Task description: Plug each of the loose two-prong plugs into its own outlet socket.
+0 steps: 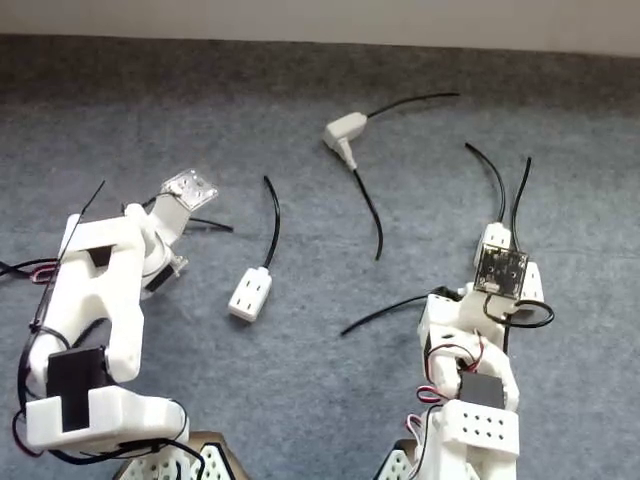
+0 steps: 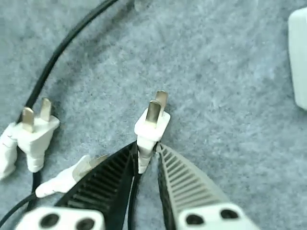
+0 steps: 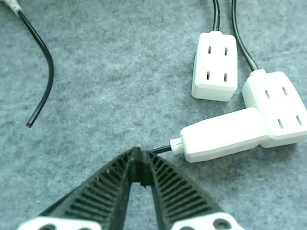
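Note:
My left gripper (image 2: 146, 155) is shut on the tail of a white two-prong plug (image 2: 152, 125), whose prongs point away from the camera over the grey carpet. A second loose plug (image 2: 36, 133) lies beside it, and a third plug (image 2: 64, 178) is partly hidden behind the black finger. In the high view this gripper (image 1: 186, 192) sits at the left, with a white outlet socket (image 1: 250, 294) to its right. My right gripper (image 3: 139, 165) is shut, beside the thin cord of an angled plug (image 3: 220, 135) seated in a socket (image 3: 280, 108). Another socket (image 3: 214, 64) lies free.
A white angled plug (image 1: 345, 130) with black cords lies at the back middle of the carpet. A loose black cord (image 3: 44, 72) ends near the right gripper. Two cords (image 1: 505, 185) run back from the right arm's sockets. On the carpet between the arms lies a white outlet socket.

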`<action>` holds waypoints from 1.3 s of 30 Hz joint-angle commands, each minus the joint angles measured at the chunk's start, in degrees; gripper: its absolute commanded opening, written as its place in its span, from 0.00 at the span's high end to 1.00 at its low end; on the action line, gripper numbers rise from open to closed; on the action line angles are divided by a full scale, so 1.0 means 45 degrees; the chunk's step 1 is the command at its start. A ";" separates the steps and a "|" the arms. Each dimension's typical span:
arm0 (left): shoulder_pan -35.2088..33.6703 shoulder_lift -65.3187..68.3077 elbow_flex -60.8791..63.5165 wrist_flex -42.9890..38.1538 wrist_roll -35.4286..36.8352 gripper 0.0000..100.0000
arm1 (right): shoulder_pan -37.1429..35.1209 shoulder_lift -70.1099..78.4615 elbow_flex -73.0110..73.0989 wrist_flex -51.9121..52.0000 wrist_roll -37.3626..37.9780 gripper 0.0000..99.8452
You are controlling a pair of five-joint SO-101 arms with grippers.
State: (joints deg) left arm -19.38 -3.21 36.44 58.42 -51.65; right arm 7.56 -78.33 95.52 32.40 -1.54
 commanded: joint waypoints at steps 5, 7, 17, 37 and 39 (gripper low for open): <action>-0.0479 -0.0596 0.0400 -0.0176 0.0039 0.92 | 0.0107 0.0147 0.0244 -0.0322 -0.0078 0.99; -0.0479 -0.0596 0.0400 -0.0176 0.0039 0.88 | 0.0107 0.0147 0.0244 -0.0322 -0.0078 0.99; 0.0147 -0.0596 0.0303 0.1289 0.0020 0.87 | 0.0107 0.0147 0.0225 -0.0322 -0.0078 0.99; 0.2335 -0.0576 0.0400 0.1016 0.0020 0.99 | 0.0088 0.0147 0.0205 -0.0322 -0.0078 0.99; 0.2549 -0.0518 0.0303 0.0996 0.0020 0.99 | 0.0088 0.0147 0.0205 -0.0322 -0.0078 0.99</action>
State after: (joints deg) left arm -10.24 -4.35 38.46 62.90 -51.65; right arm 7.56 -78.33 95.52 32.40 -1.54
